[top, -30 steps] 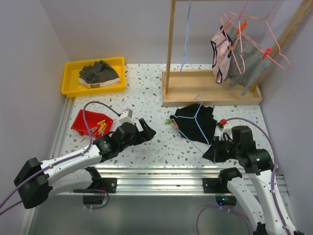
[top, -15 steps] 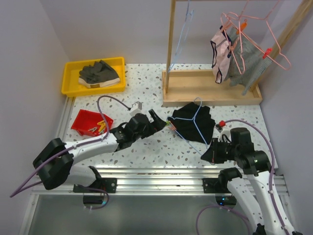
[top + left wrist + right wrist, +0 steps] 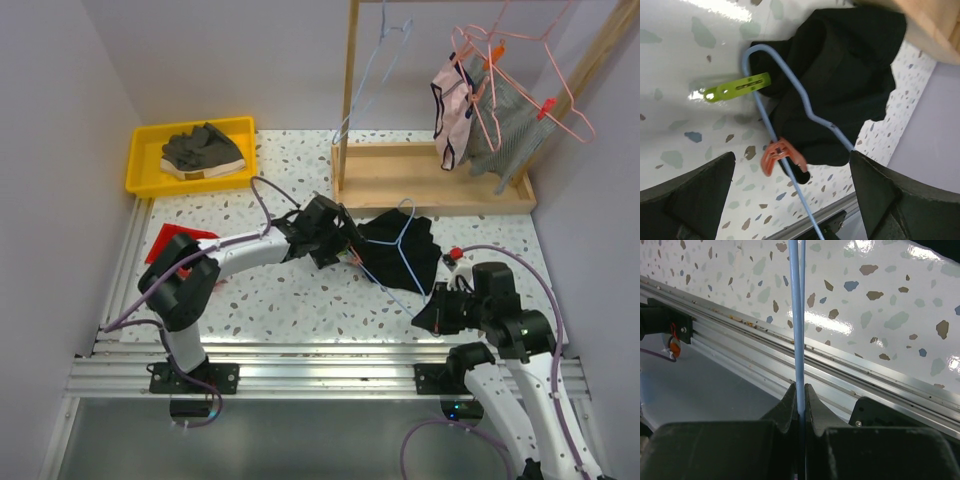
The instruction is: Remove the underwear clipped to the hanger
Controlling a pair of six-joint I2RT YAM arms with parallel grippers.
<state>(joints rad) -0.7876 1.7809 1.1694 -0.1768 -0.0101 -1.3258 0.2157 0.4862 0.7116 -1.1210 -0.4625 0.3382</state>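
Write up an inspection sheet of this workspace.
Surface: speckled table, no spills seen.
Job's things: black underwear lying on the table, on a blue hanger with a green clip and an orange clip.
Clutter: yellow bin holding a grey garment; red bin.
Pincers: left pincer open over the clips; right pincer shut on the blue hanger's wire.
Cables: purple cable looped by each arm.
Surroundings: wooden rack with pink underwear and grey underwear on pink hangers; plain walls.
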